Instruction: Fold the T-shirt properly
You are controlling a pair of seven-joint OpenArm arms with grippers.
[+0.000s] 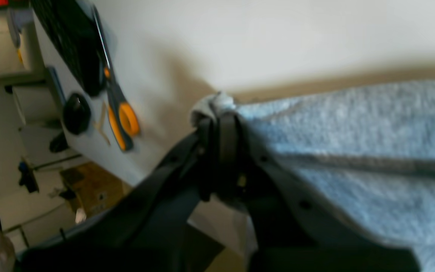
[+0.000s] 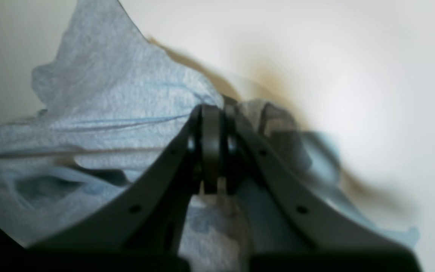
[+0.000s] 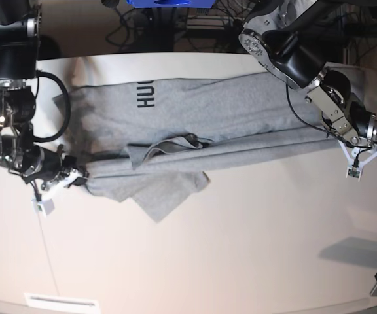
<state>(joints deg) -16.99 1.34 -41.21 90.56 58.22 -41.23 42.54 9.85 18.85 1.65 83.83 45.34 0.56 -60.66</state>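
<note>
While the T-shirt (image 3: pixel 228 124) lies stretched across the white counter (image 3: pixel 241 255), I pinch one end in my left hand (image 1: pixel 219 109) and the other in my right hand (image 2: pixel 212 113), both clamped tight on cloth. One long edge is drawn over; the sleeve flap and crosswise folds look undone. One shirt, two hands.

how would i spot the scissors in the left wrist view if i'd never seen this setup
Start at the white table filling the top of the left wrist view and follow it to its left end. There, beside a black keyboard and a round black object, lie the scissors. Their orange handle loops are the only bright colour there.
</note>
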